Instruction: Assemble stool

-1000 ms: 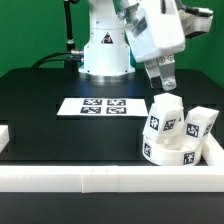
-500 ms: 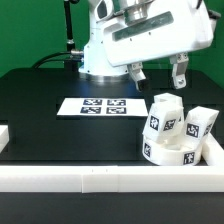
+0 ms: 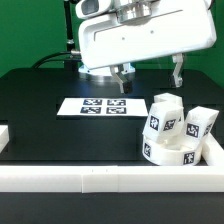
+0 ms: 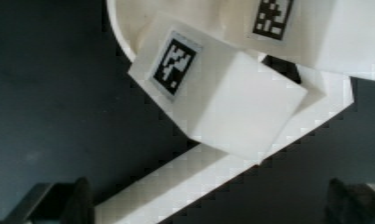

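Stool legs (image 3: 164,112) stand on the round seat (image 3: 170,152) at the exterior view's right, untouched; the gripper (image 3: 150,72) has stayed at the same height, wide open and empty, above the black worktop (image 3: 40,110), so no leg is grasped yet

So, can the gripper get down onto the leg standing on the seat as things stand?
Probably yes. The gripper hangs open above the leg on the seat, nothing between them. The second leg and border rail crowd one side.
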Robot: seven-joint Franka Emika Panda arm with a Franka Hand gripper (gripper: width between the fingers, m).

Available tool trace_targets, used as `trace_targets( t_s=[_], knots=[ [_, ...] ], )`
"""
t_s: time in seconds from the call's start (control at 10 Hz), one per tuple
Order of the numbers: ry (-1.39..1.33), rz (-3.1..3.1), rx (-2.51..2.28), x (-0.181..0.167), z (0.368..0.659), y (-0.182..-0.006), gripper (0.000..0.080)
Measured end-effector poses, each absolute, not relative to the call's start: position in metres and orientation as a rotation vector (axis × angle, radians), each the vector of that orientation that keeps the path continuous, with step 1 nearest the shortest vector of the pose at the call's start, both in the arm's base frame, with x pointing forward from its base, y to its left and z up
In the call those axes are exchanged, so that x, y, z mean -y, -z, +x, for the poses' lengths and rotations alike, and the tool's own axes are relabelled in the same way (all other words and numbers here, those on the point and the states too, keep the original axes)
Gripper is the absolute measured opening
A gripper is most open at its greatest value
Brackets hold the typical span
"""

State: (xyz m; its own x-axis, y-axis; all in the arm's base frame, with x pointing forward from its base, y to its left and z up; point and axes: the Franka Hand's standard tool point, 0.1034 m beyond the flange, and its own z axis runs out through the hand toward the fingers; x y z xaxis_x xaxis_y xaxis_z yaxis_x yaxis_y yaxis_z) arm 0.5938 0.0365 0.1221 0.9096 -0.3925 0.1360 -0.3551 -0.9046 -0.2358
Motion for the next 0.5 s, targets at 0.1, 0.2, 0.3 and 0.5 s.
trace_targets(
  t_s=[0.1, 0.2, 0.3, 0.5],
  knots=[
    [0.28, -2.906, -0.435, -0.0344, 0.594, -0.1221, 0.0649],
    [0.293, -2.943, -0.287, -0.0322, 0.5942, -0.1222, 0.0649],
    [0.304, -2.975, -0.12, -0.0297, 0.5944, -0.1222, 0.0649],
    [0.316, -3.01, 0.147, -0.0249, 0.5946, -0.1223, 0.0649]
  ],
)
